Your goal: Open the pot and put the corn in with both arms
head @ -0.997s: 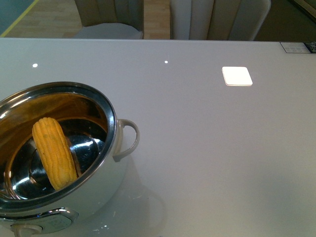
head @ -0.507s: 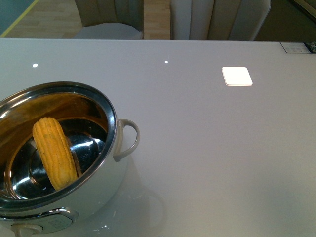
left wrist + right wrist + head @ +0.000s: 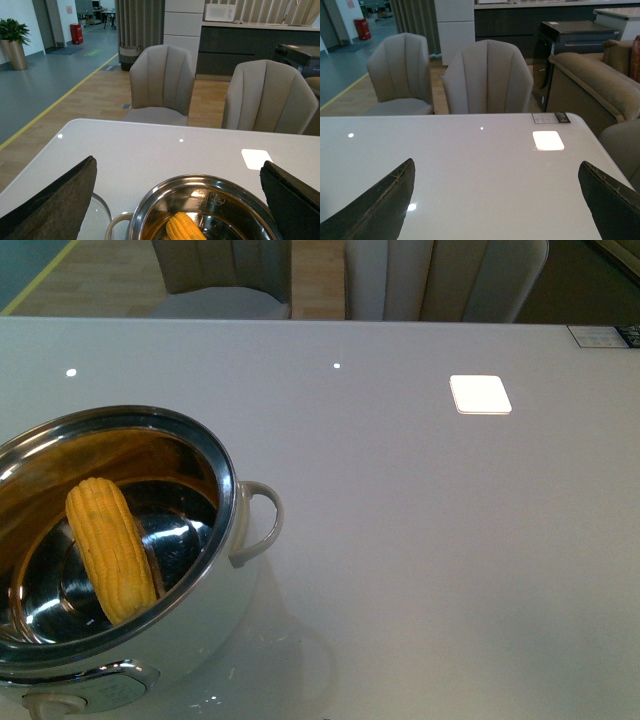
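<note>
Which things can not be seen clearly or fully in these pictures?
- The pot: front view, its near and left sides are cut by the frame edges.
- The corn: left wrist view, its lower end is cut by the frame edge.
- The lid: left wrist view, mostly behind a finger.

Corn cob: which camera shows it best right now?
The front view: the whole corn shows, leaning inside the open pot. The left wrist view catches only its upper end above the frame's bottom edge. The right wrist view shows no corn, only table and chairs.

Yellow corn, cream pot (steel-lined), grey table
</note>
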